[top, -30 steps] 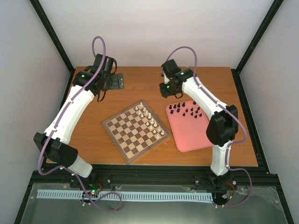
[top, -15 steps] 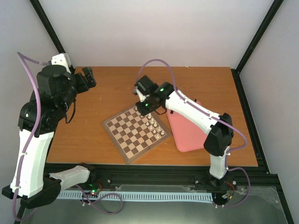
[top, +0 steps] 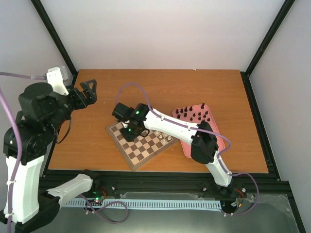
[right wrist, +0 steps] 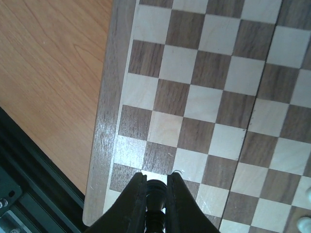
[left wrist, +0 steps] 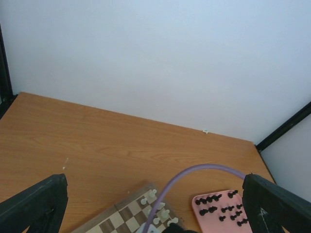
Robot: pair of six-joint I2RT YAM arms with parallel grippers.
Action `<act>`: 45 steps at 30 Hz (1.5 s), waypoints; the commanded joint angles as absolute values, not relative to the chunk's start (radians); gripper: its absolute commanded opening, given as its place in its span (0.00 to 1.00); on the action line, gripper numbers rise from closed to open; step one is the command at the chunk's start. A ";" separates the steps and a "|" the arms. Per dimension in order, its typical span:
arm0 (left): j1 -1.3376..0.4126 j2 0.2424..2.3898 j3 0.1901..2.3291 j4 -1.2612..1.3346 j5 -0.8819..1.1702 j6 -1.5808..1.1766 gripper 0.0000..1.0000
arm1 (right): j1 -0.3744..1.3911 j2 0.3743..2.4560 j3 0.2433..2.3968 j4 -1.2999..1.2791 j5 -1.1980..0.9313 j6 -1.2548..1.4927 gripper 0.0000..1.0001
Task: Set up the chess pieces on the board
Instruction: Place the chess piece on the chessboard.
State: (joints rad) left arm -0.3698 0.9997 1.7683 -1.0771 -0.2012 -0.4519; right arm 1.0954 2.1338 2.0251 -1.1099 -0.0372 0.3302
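Note:
The board (top: 141,149) lies at an angle at the table's middle, with cream pieces (top: 163,139) along its right side. Several black chess pieces (top: 193,114) stand at the far end of the pink tray (top: 212,131). My right gripper (top: 128,131) hangs over the board's left corner. In the right wrist view it (right wrist: 155,183) is shut on a black chess piece (right wrist: 156,190) just above the squares near the board's border (right wrist: 109,121). My left gripper (top: 88,92) is raised high over the table's far left, open and empty, and its fingers (left wrist: 35,204) stand wide apart.
The left wrist view looks down at the board (left wrist: 112,219), the cream pieces (left wrist: 156,208), the right arm's purple cable (left wrist: 194,171) and the pink tray (left wrist: 219,222) with black pieces (left wrist: 210,210). Black frame posts stand at the table's corners.
My right arm swung from the pink tray across to the board's left corner, carrying a black piece. My left arm rose and moved to the left.

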 commanded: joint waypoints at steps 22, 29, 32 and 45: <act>-0.365 0.986 1.735 -1.088 -0.035 -0.459 1.00 | 1.202 2.294 2.154 -1.137 0.045 0.364 0.03; -0.364 0.994 1.734 -1.085 -0.041 -0.455 1.00 | 1.202 2.354 2.235 -1.144 0.064 0.340 0.03; -0.365 0.995 1.736 -1.085 -0.043 -0.451 1.00 | 1.198 2.372 2.260 -1.152 0.073 0.335 0.03; -0.365 0.999 1.741 -1.088 -0.056 -0.438 1.00 | 1.166 2.401 2.269 -1.128 0.025 0.334 0.03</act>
State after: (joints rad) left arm -0.3698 0.9985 1.7283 -1.0874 -0.0532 -0.4507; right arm 1.1721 2.3665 2.2326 -1.1362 0.0383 0.3401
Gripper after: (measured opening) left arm 0.998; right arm 0.094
